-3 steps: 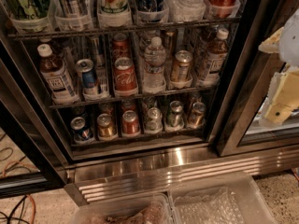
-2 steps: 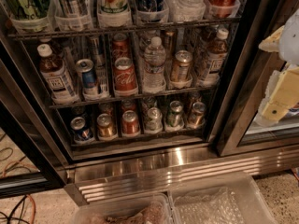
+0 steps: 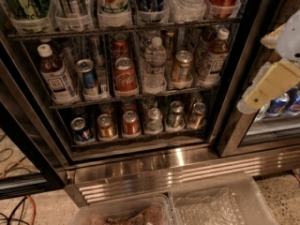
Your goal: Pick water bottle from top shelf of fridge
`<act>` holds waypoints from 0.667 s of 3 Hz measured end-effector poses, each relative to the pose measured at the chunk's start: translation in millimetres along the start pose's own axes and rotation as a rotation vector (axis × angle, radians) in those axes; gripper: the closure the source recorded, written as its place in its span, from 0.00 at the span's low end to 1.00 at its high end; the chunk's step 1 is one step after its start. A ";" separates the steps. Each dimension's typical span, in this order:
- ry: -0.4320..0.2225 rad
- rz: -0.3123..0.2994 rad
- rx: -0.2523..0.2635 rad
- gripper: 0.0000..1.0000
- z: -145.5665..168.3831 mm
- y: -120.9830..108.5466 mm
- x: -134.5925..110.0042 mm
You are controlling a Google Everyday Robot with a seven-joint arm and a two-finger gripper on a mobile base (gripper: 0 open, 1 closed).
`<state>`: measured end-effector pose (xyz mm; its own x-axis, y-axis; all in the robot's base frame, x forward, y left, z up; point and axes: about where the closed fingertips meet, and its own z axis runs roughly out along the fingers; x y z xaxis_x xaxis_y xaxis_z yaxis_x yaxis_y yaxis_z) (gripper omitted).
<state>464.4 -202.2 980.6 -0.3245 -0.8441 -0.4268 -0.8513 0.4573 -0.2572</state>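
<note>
Cream-coloured, our gripper (image 3: 268,81) hangs right, well apart from the water bottle (image 3: 187,0) on the top shelf (image 3: 93,32); it is open and empty.

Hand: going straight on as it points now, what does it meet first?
The hand, at the right edge, points down-left; likely the black door frame first, though depth is unclear.
</note>
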 end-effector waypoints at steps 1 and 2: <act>-0.075 0.069 0.050 0.00 3.9 -10.4 -13.3; -0.132 0.119 0.058 0.00 0.1 -21.7 -28.7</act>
<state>492.2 -187.9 998.3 -0.3610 -0.7408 -0.5665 -0.7837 0.5702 -0.2464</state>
